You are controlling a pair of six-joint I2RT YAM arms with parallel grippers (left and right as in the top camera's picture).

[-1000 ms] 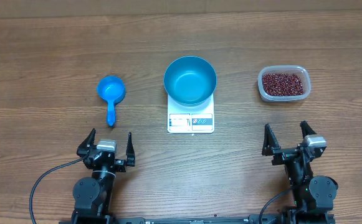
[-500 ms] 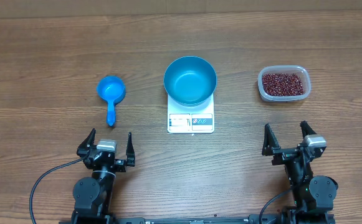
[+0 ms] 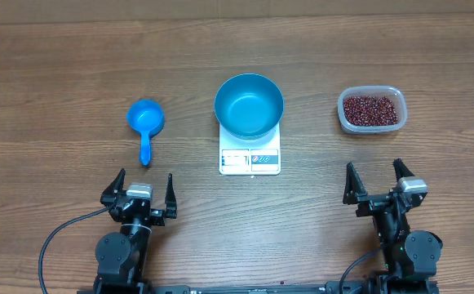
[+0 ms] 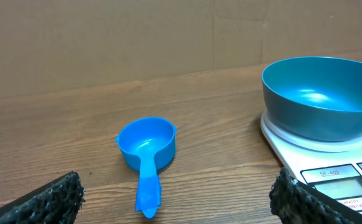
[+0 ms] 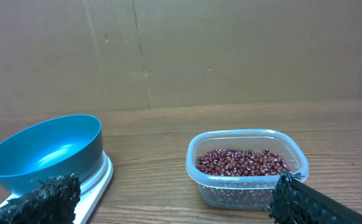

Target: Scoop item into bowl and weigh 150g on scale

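Observation:
A deep blue bowl [image 3: 249, 105] [image 4: 321, 96] [image 5: 43, 152] stands empty on the white scale [image 3: 250, 158] [image 4: 349, 183] at the table's middle. Dark red-brown beans [image 3: 371, 109] [image 5: 240, 162] fill a clear plastic tub [image 3: 370, 124] [image 5: 246, 186] at the right. A small blue scoop [image 3: 145, 122] [image 4: 146, 149] lies at the left, handle toward me. My left gripper [image 3: 145, 189] [image 4: 177, 199] rests open near the front edge, below the scoop, nothing between its fingers. Open as well, my right gripper [image 3: 374, 180] [image 5: 174, 199] sits below the tub, holding nothing.
A brown cardboard wall [image 4: 137, 43] [image 5: 230, 50] rises behind the wooden table [image 3: 57, 73]. Black cables [image 3: 57, 237] trail from the arm bases at the front edge.

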